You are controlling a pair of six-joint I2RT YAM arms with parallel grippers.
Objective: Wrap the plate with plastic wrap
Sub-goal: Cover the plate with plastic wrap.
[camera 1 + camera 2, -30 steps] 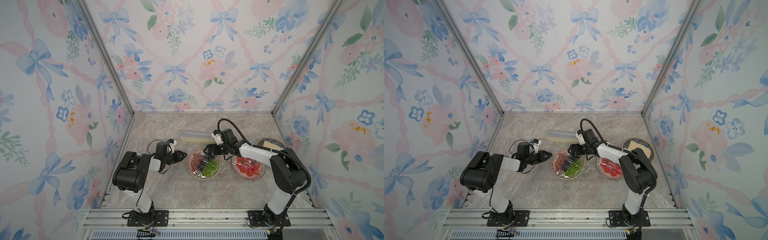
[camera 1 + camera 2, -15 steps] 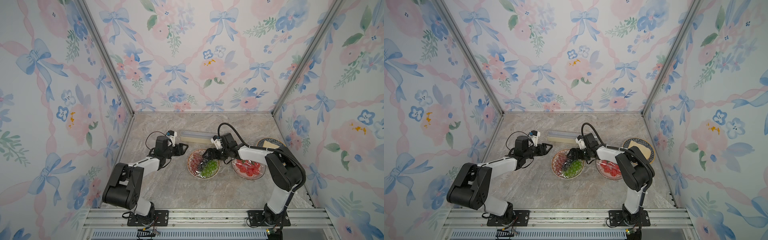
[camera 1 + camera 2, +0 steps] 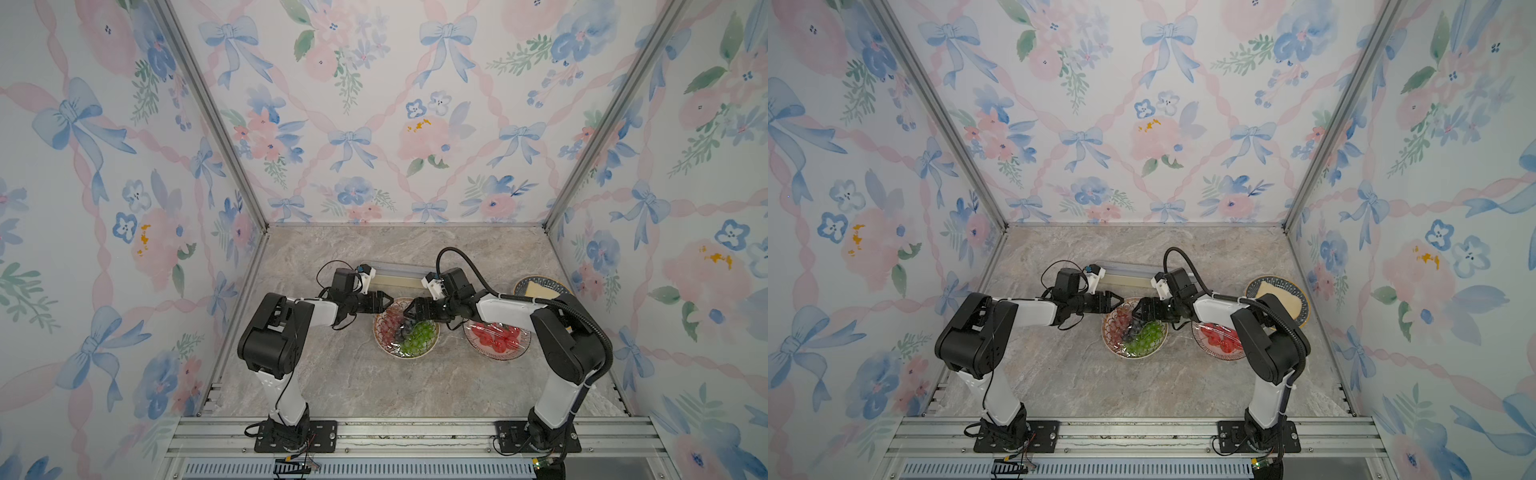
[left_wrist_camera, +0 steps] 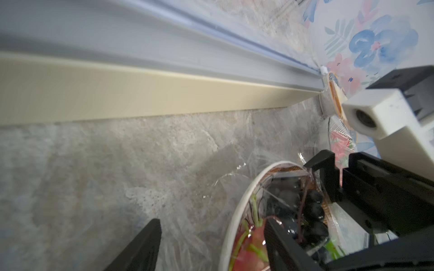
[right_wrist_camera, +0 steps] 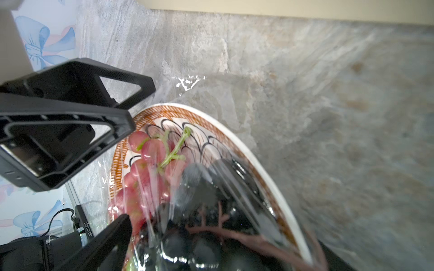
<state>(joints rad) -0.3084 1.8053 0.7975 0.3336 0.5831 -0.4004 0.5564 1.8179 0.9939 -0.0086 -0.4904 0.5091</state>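
Note:
The plate (image 3: 379, 332) (image 3: 1106, 332) with red, dark and green grapes lies mid-table under clear plastic wrap (image 5: 187, 83). The film's crinkled edge spreads on the table beside the rim (image 4: 234, 211). My left gripper (image 3: 388, 300) (image 3: 1119, 300) is open at the plate's far left edge. In the left wrist view it (image 4: 211, 244) straddles the rim, one finger over loose film, the other over the grapes. My right gripper (image 3: 409, 309) (image 3: 1139, 309) is open, low over the plate's far side. In the right wrist view it (image 5: 218, 246) spans the wrapped grapes.
The long cream wrap box (image 3: 395, 277) (image 3: 1129, 272) (image 4: 117, 93) lies just behind the plate. A glass plate of strawberries (image 3: 496, 336) (image 3: 1219, 340) under film sits to the right. A blue-rimmed plate with a pale slice (image 3: 540, 286) (image 3: 1279, 295) stands at the far right.
My left gripper has swung from the plate's left side to its far left rim and its jaws have opened. My right gripper has dropped lower over the plate, still open.

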